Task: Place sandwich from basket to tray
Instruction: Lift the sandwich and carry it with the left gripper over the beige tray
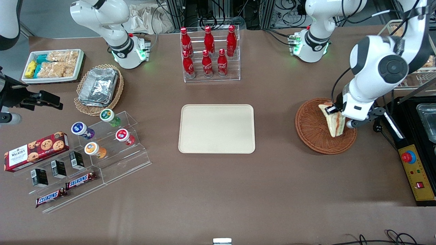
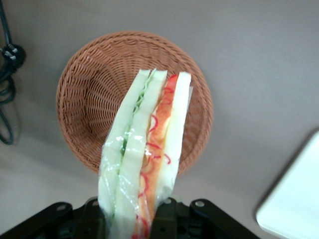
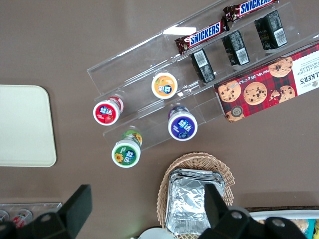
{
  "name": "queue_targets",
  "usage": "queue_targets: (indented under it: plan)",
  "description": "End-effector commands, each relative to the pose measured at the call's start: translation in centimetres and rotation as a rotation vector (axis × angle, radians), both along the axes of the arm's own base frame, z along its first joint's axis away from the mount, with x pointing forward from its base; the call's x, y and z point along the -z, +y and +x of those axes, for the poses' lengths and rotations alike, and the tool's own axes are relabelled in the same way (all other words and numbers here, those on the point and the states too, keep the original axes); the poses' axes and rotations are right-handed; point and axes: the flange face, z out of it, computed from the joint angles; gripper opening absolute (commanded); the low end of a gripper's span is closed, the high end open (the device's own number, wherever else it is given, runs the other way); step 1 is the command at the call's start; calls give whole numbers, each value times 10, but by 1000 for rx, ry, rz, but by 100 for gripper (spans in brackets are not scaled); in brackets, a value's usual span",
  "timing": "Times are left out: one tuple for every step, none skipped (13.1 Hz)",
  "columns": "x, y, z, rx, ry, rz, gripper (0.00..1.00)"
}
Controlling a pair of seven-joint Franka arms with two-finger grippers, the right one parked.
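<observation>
Front view: the gripper (image 1: 335,114) hangs over the wicker basket (image 1: 311,131), fingers clamped on the wrapped sandwich (image 1: 333,121), which hangs above the basket floor. The cream tray (image 1: 217,128) lies bare, well apart toward the parked arm's end, with open brown table (image 1: 272,190) between.

Left wrist view: the sandwich (image 2: 144,164) is pinched between dark fingers (image 2: 162,219) above the basket (image 2: 94,94); a tray corner (image 2: 299,204) shows nearby.

Right wrist view: mostly the snack rack shows, with the tray's edge (image 3: 25,124) at the left.

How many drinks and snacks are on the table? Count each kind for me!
Red cola bottles: 6
Little yogurt cups: 4
Snickers bars: 2
Cookie box: 1
Sandwich, held in the hand over the basket: 1
Small black boxes: 3
Total: at least 17
</observation>
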Motion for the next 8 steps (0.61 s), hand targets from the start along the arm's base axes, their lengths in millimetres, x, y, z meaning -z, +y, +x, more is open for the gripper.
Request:
queue_targets:
  plan:
    - [-50, -53, 11, 101, -5, -18, 0]
    - [-63, -79, 8, 137, -20, -26, 0]
    - [-66, -106, 7, 177, -19, -55, 0]
    - [-62, -138, 5, 203, -4, -88, 0]
    - [-56, -166, 1, 175, -9, -91, 0]
    - [-44, -192, 0, 151, -23, -108, 0]
    - [-34, -211, -1, 153, -48, -135, 0]
    - [-15, -231, 0, 171, -44, -166, 0]
